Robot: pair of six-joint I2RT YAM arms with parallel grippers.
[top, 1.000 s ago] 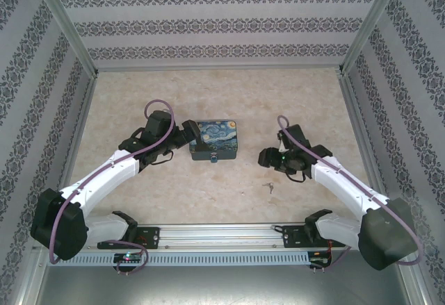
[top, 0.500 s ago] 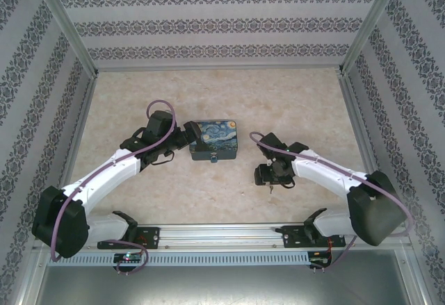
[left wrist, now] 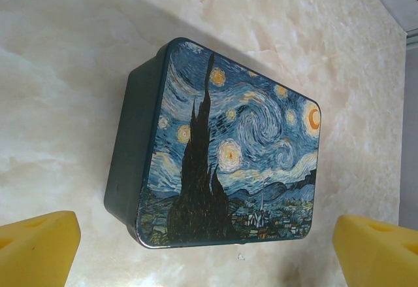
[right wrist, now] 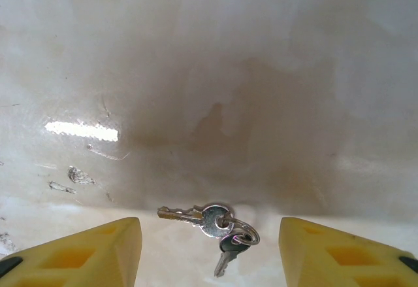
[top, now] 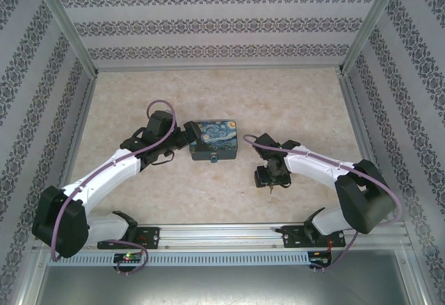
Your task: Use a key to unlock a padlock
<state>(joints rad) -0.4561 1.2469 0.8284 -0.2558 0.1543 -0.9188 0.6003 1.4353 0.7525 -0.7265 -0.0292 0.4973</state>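
Observation:
There is a flat tin box with a starry-night lid, lying on the marble table. In the left wrist view the box (left wrist: 235, 150) lies just ahead of my left gripper (left wrist: 208, 253). That gripper is open, its yellow fingertips (left wrist: 39, 244) spread wider than the box. From above, the left gripper (top: 190, 137) sits at the box's left edge. The key (right wrist: 208, 219) is one of two small keys on a ring, flat on the table. My right gripper (right wrist: 209, 255) is open and low over it, with the keys between its fingertips (right wrist: 85, 254). From above, the key (top: 270, 187) peeks out below the right gripper (top: 268, 178).
A small latch part (top: 213, 158) sticks out from the box's near side. Patterned walls and metal posts (top: 76, 48) enclose the table. A metal rail (top: 222, 234) runs along the near edge between the arm bases.
My right arm has moved down to sit over the key. The left arm and the box have not moved.

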